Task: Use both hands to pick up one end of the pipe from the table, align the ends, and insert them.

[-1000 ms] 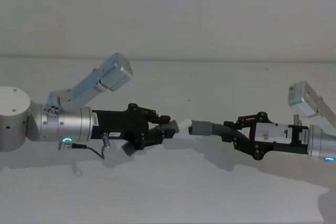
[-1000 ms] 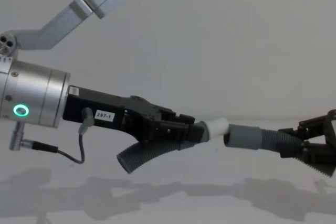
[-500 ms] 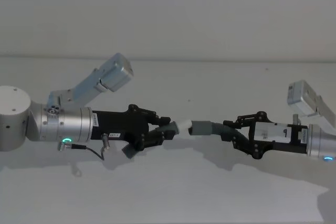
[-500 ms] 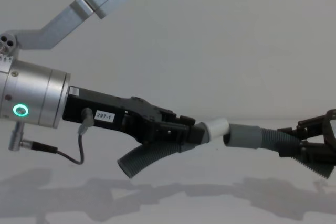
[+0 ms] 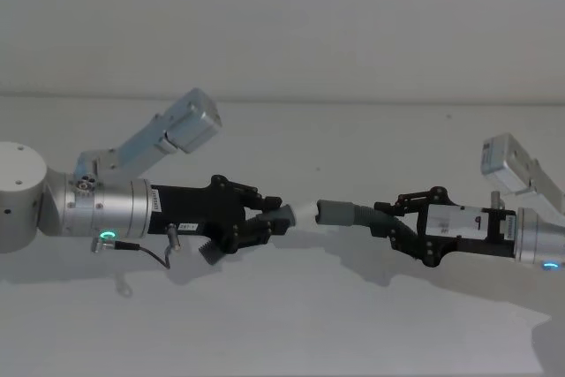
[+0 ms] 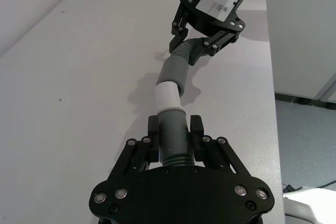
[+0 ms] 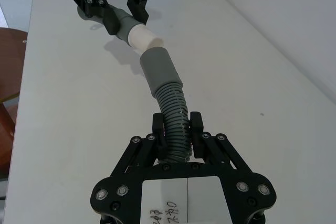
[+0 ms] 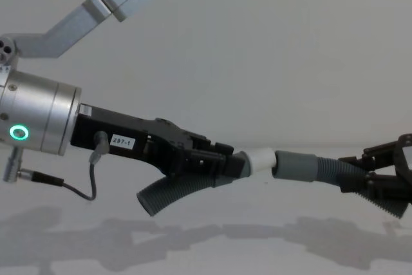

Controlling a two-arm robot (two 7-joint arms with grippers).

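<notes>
Both pieces of the pipe hang above the white table (image 5: 282,333). My left gripper (image 5: 269,222) is shut on the smooth cuff of one ribbed hose piece (image 8: 170,192), whose tail curves down behind the fingers. Its whitish tip (image 5: 303,212) points right. My right gripper (image 5: 388,222) is shut on the ribbed part of the other piece (image 7: 173,108), with its wide grey cuff (image 5: 334,212) pointing left. The tip (image 6: 168,95) meets the mouth of the cuff (image 6: 175,69), at a slight angle. How deep it sits cannot be told.
A silver bracket with a white box sticks up behind each wrist, left (image 5: 177,130) and right (image 5: 512,165). A thin cable (image 5: 150,253) loops under the left wrist. The table's edge (image 6: 273,103) drops to the floor beside the arms.
Both grippers have shifted slightly left with their hose pieces. The whitish tip has drawn back slightly from the grey cuff, and the tail of the left piece hangs a little lower.
</notes>
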